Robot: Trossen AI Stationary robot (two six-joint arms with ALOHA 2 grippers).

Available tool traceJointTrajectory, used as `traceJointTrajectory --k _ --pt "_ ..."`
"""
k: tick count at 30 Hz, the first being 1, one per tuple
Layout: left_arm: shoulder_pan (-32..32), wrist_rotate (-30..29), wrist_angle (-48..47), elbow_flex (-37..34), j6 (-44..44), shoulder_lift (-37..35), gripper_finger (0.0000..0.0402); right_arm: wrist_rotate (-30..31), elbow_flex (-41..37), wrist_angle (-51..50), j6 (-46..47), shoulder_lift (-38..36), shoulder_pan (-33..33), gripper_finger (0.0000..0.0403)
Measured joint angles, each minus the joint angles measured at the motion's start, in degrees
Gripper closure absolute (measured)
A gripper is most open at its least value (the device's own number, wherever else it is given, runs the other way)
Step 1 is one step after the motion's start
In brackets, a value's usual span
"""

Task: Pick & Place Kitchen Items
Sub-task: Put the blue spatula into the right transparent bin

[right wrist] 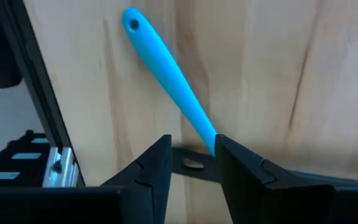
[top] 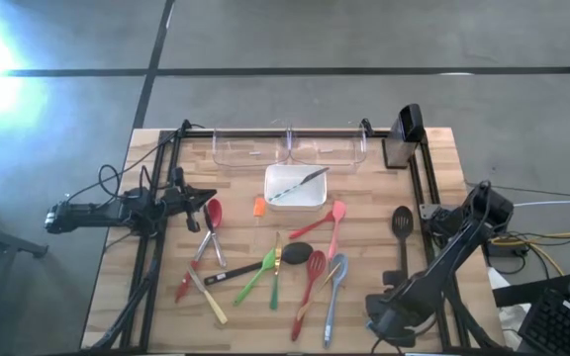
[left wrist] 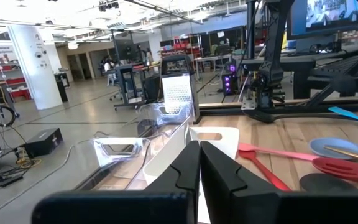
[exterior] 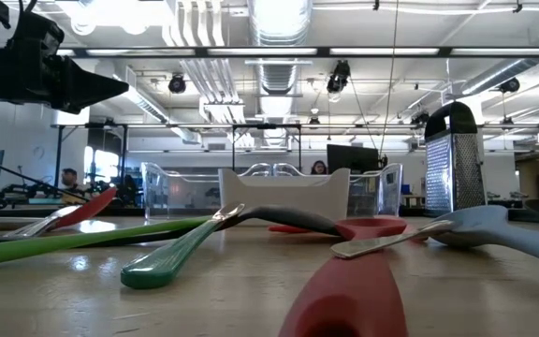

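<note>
Two risks I see: my right gripper (right wrist: 191,155) hangs part-open over the blue utensil's handle (right wrist: 166,74) near the table's front right edge, its jaws straddling little. If I close off-centre, that slim handle may skid away; my left gripper (left wrist: 199,168) waits pinched shut and empty at the left side.

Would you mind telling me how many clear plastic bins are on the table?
2, side by side along the table's far edge: the left bin and the right bin, both just behind the white square dish. None appears hidden.
</note>
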Motion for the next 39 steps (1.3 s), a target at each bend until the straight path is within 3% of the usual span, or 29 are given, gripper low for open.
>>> traceJointTrajectory --k 9,18,24,30,34,39 --pt "-0.01 0.01 0.01 0.00 0.00 0.00 0.0385 -0.31 -0.36 1.14 -3.44 5.08 0.13 0.0293" --pt "0.00 0.02 0.01 0.00 -0.01 0.00 0.0385 -4.68 -0.33 0.93 -7.34 9.16 0.11 0.0320" --pt "0.00 0.00 0.00 0.00 0.00 0.00 0.0383 -4.78 -0.39 0.12 -7.54 7.32 0.11 0.0381" --pt "0.00 0.00 0.00 0.00 0.00 0.00 0.0385 -4.31 1.28 -11.53 -5.69 2.70 -0.15 0.0387" --pt "0.00 0.00 0.00 0.00 0.00 0.00 0.0383 0.32 2.99 -19.78 -3.98 -1.67 -1.55 0.0388" --pt "0.00 0.02 0.01 0.00 -0.01 0.01 0.0385 13.31 3.36 -24.90 -5.35 -8.78 -6.13 0.0389"
